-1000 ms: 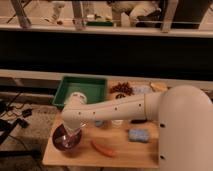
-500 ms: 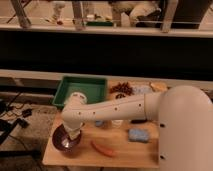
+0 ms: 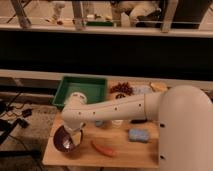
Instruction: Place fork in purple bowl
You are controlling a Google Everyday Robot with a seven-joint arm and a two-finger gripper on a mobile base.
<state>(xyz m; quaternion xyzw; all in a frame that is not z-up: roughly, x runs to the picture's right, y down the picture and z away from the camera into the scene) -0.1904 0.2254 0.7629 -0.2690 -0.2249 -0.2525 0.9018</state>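
Where the white arm (image 3: 117, 107) stretches leftward across the wooden table (image 3: 122, 152), we find its gripper (image 3: 75, 138) low over the right rim of the purple bowl (image 3: 60, 143). That bowl sits at the table's near left corner. We cannot tell whether the gripper is clenched or released. We cannot make out the fork, so we cannot tell its long axis or which way it points. Behind the table runs a dark wall with a pale ledge, and black cables (image 3: 11, 107) lie on the floor to the left. We see a green tray (image 3: 90, 84) at the back, a blue sponge (image 3: 138, 135) on the right, and an orange-red object (image 3: 103, 149) lying just beside the bowl. The bowl's inside looks dark, and we cannot tell what is in it.
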